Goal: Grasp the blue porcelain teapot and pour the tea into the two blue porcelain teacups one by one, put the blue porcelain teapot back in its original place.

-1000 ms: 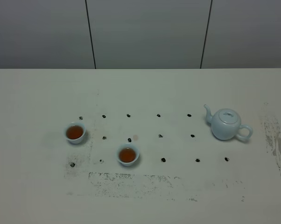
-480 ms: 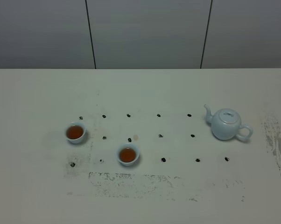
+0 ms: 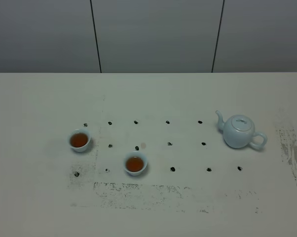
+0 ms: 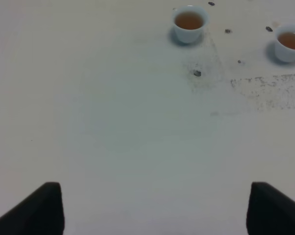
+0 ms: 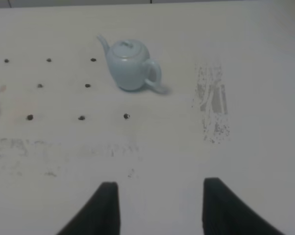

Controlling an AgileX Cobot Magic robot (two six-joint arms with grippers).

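Nothing on the white tabletop is shifting against the earlier overhead frames: cups and pot are sitting exactly where they were.

Starting on the left, the left gripper is hovering over bare table, its black fingers standing wide apart with nothing between them. Ahead of it, the first small pale blue handleless teacup is holding amber tea, upright. Well to its right and nearer the front edge, the second matching teacup is also standing upright and filled. Between the cups and the pot, rows of small black dots are marking open surface.

Further right, the round pale blue porcelain teapot is sitting upright, lid on, its long axis running across the table: spout pointing left toward the cups, loop handle right. The right gripper is hanging well short of it, fingers apart and empty. A scuffed grey patch is lying near the right edge.
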